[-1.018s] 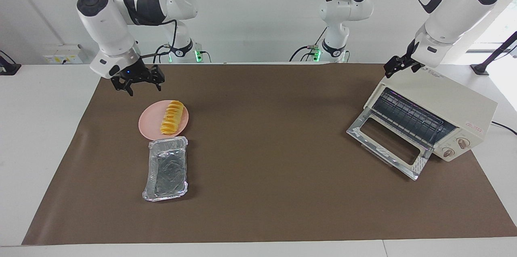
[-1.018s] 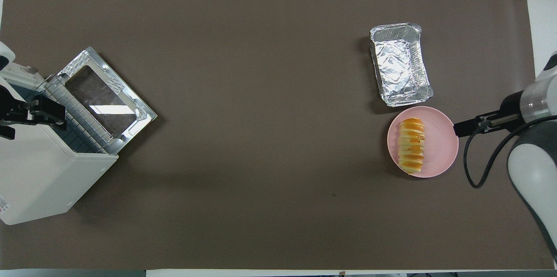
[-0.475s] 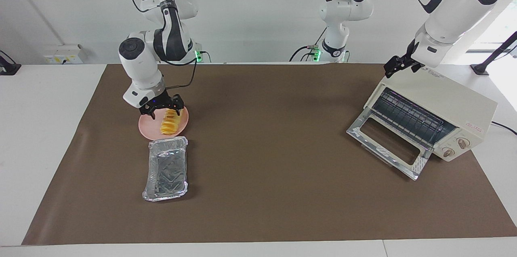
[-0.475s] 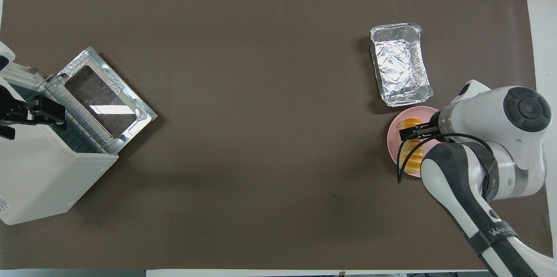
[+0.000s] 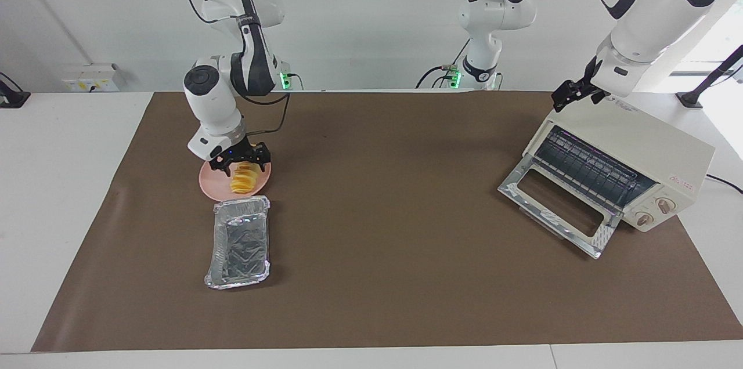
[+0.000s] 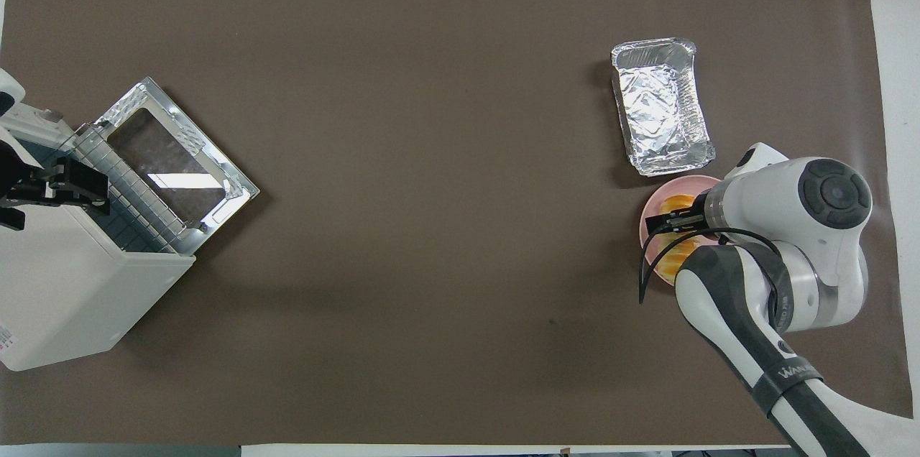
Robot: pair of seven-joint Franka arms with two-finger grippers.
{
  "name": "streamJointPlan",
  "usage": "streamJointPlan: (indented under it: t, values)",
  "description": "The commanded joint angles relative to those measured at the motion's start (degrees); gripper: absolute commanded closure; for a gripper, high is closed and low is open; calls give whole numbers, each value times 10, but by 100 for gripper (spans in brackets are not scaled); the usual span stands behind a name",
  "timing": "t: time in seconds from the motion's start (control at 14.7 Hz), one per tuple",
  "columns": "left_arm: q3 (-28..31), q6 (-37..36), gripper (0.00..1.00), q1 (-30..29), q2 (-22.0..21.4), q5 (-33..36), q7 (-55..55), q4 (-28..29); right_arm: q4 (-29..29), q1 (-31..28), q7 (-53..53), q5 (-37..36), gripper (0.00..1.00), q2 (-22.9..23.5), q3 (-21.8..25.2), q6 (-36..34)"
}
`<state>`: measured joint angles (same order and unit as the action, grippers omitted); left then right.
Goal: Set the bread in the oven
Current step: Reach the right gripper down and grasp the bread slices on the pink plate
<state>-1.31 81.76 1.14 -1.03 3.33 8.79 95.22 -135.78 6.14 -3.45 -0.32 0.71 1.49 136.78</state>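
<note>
1. The bread (image 5: 245, 178) is a small yellow loaf with ridges; it lies on a round pink plate (image 5: 212, 184), toward the right arm's end of the bench (image 5: 395, 276).
2. The right end effector (image 5: 240, 159) is down low over the bread, at the end of the loaf farther from the robots; its fingers are spread apart, one on each side of the loaf; they are not squeezing it, and I cannot tell if they touch it.
3. From above, the right arm covers most of the plate, but much of the bread (image 6: 675, 207) and the plate's left part still show.
4. A shiny silver foil tray (image 5: 239, 242) sits just beside the plate, farther from the robots; nothing is in it.
5. The oven (image 5: 630, 167) is a cream-white box toward the left arm's end of the bench; its glass door (image 5: 560, 210) hangs open and lies flat in front of it; the wire rack (image 5: 592, 170) shows inside; two round knobs (image 5: 655, 212) are on its front.
6. The left end effector (image 5: 572, 94) waits up over the top of the oven, at the corner nearer to the robots; its fingers are apart and hold nothing.
7. A brown mat (image 5: 395, 195) covers the bench under all these things.
</note>
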Motion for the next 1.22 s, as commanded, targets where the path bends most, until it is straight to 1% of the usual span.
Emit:
streamJointPlan:
  t: [0.0,0.27,0.34,0.41,0.48,0.54,0.61,0.88,1.02,1.15]
  values:
    - [-3,-6,0,-7,-10,-9,-2,2,-14,-1,8,3,0,4,-1,30]
    - [-3,-6,0,-7,-10,-9,-2,2,-16,-2,9,3,0,14,0,40]
    - [-3,-6,0,-7,-10,-9,-1,2,-15,-3,9,3,4,17,-1,44]
    - [-4,-6,0,-7,-10,-9,-2,2,-15,-3,9,3,26,19,0,45]
    - [-3,-6,0,-7,-10,-9,-2,2,-14,-3,9,3,62,19,0,43]
    - [-4,-6,0,-7,-10,-9,-2,2,-13,-3,9,3,88,19,0,41]
    - [-3,-6,0,-7,-10,-9,-2,2,-11,-3,10,3,100,19,0,38]
    - [-3,-6,0,-7,-10,-9,-2,2,1,-1,9,3,100,21,0,31]
    - [-3,-6,0,-7,-10,-9,-2,2,19,-2,5,3,100,20,0,0]
    - [-3,-6,0,-7,-10,-9,-2,2,55,-4,2,3,100,19,0,-55]
